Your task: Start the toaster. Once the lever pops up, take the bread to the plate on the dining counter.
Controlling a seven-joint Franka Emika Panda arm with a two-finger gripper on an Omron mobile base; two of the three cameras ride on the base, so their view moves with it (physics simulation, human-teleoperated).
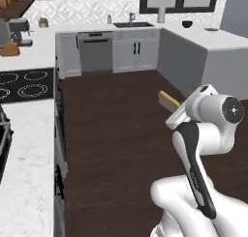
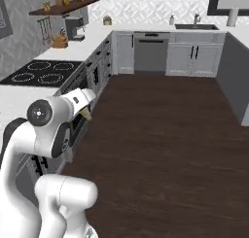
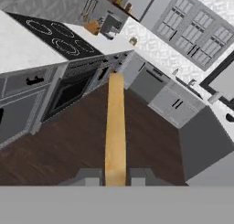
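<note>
My gripper (image 3: pixel 115 176) is shut on the bread (image 3: pixel 115 127), a tan slice seen edge-on that sticks straight out from between the fingertips. The bread (image 1: pixel 168 100) hangs in the air above the dark wood floor, in front of my white wrist. From the other side the bread (image 2: pixel 86 112) pokes out just beyond the hand, near the oven front. The dining counter (image 1: pixel 227 42) is the white slab at the far right, and a small flat round shape on it looks like the plate (image 1: pixel 211 29). The toaster is out of view.
A dark bowl (image 1: pixel 187 24) stands on the same slab. On the left run a marble worktop (image 1: pixel 29 149) and a black cooktop (image 1: pixel 24 83). A dishwasher (image 1: pixel 95 52) and sink (image 1: pixel 132 24) line the back wall. Open wood floor (image 1: pixel 121 149) lies between.
</note>
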